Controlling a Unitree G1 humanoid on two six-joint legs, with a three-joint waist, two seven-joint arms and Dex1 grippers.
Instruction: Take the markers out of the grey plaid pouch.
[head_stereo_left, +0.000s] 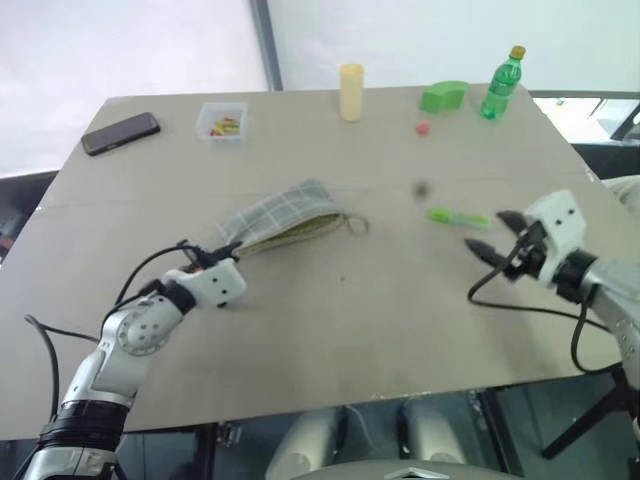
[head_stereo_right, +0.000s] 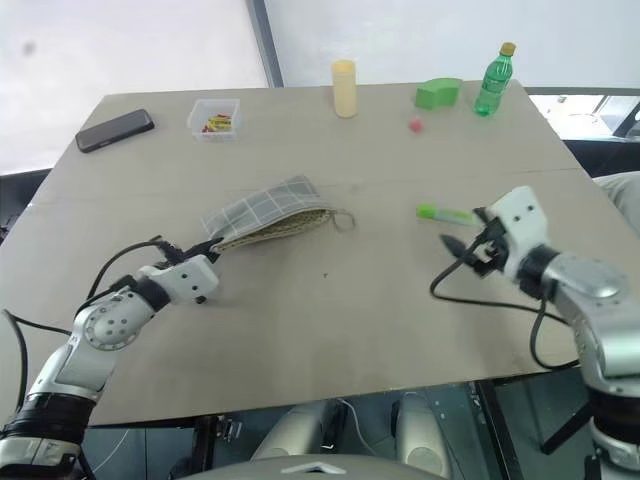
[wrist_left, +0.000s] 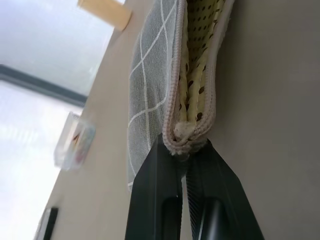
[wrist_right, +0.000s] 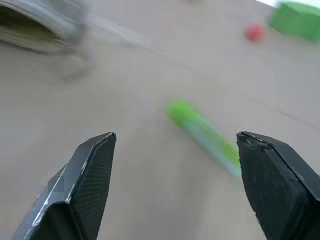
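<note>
The marker (wrist_right: 202, 131) is showing as a smeared green streak in the right wrist view, so its cap and tip are blurring together. The pouch (wrist_right: 35, 25) is running off that picture's edge, smeared too. In the left wrist view the left gripper (wrist_left: 186, 165) is covering the pouch's pinched end, and the pouch's inside is showing yellow. The contents of the small clear box (head_stereo_left: 222, 123) are too small to tell.

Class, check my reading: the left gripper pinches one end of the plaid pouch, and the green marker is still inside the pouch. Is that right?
Not quite. The left gripper does pinch the pouch at one end, but the marker is not inside it. The left eye view shows the marker lying on the table, apart from the pouch, near the open right gripper.
</note>
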